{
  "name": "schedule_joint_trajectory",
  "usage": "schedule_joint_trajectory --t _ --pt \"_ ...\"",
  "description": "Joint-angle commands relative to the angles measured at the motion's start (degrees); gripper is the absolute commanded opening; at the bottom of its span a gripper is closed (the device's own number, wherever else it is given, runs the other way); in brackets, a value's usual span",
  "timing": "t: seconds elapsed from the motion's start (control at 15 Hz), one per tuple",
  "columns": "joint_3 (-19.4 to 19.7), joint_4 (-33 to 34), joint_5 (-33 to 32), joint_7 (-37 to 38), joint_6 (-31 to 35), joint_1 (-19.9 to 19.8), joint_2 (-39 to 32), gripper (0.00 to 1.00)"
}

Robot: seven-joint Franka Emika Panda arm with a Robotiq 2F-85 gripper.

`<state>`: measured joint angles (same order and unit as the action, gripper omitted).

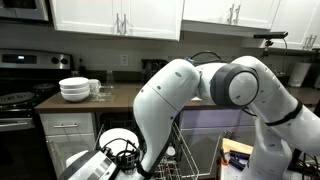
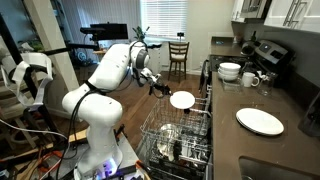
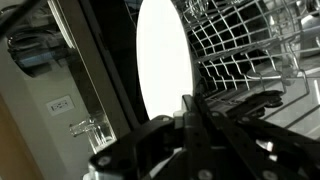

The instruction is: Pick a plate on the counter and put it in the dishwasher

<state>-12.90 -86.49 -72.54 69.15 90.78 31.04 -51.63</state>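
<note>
My gripper (image 3: 190, 108) is shut on the rim of the small white plate (image 3: 163, 55), which stands on edge in the wrist view. In an exterior view the gripper (image 2: 162, 89) holds the plate (image 2: 182, 99) just above the dishwasher's pulled-out grey wire rack (image 2: 185, 130). The plate (image 1: 115, 140) and gripper (image 1: 127, 153) also show low down beside the rack (image 1: 190, 150). The rack's prongs (image 3: 250, 50) lie right of the plate. The dark brown counter (image 1: 125, 97) shows in both exterior views (image 2: 290, 150).
A stack of white bowls (image 1: 75, 88) (image 2: 230, 71) and a mug (image 2: 251, 79) stand on the counter near the stove (image 1: 18, 95). A larger white plate (image 2: 260, 121) lies on the counter. A wooden chair (image 2: 178, 55) stands at the back.
</note>
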Motion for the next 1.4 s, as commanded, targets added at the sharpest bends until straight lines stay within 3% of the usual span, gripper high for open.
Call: schedule_joint_trajectory --t 0.0,0.4,0.87,1.33 --pt "-0.19 -4.32 -2.0 4.79 2.36 1.3 4.48 0.02" --pt "-2.61 -11.19 0.0 13.62 9.09 0.75 11.3 0.02" --pt "-4.91 -20.39 7.77 20.07 16.15 -1.89 19.56 0.02" --pt "-5.96 -31.01 9.08 19.76 26.43 -3.94 28.92 0.02"
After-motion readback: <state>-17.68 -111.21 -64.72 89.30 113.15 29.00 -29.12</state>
